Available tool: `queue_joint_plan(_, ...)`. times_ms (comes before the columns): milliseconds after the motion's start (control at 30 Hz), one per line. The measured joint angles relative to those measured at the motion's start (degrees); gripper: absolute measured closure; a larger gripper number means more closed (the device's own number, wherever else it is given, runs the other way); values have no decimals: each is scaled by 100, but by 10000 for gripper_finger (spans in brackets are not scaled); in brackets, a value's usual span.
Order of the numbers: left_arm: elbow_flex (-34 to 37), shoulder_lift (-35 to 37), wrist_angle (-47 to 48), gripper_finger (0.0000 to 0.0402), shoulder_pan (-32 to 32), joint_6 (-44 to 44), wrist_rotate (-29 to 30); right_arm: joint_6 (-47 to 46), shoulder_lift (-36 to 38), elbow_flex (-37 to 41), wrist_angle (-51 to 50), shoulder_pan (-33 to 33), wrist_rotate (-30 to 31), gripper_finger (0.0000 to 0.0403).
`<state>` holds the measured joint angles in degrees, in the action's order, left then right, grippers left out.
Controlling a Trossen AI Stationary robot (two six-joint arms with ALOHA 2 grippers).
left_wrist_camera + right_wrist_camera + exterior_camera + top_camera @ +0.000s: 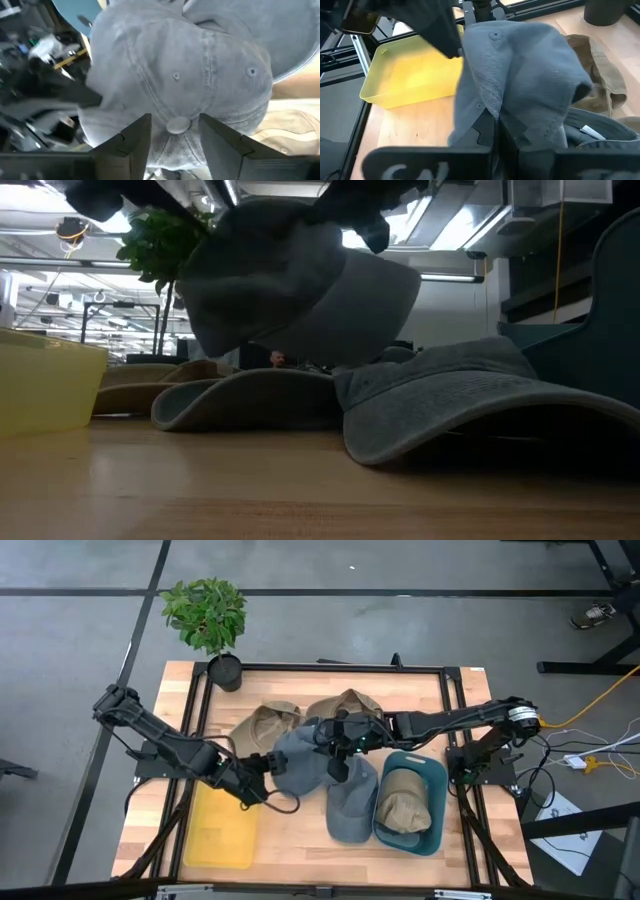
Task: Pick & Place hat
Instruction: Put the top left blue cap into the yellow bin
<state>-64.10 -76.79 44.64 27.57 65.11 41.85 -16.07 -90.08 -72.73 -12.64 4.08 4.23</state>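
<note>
Hats number six on the table (300,840): two tan, two grey, one tan and one grey in the teal bin (432,775); left pincer (262,768) seems open at the lifted grey hat (298,758), right pincer (336,745) clenched on it.

In the low view the raised grey cap (300,285) hangs below both arms, whose dark parts are cut off by the top edge, and the teal bin (590,320) runs off the right edge. From above, the right gripper (338,745) hides part of that cap, and the left gripper (268,768) sits against its edge, so how its fingers stand cannot be told there. The yellow tray (405,75) is partly hidden behind the cap in the right wrist view. The left wrist view's background beside the cap is blurred beyond telling
</note>
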Motion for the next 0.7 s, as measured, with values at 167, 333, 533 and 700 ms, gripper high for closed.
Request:
queue_joint_plan(167,0,0,0,198,-209,-226,3,10,-2,-1,218,-1,-534,394)
queue_joint_plan(333,-2,0,3,178,-343,-174,2,72,-2,-2,327,-2,-1103,395)
queue_joint_plan(533,-2,-1,22,176,-245,622,6,111,-2,-2,323,-91,-1377,395)
queue_joint_plan(700,-2,0,22,176,-24,1443,161,54,-2,-2,375,-182,-1812,395)
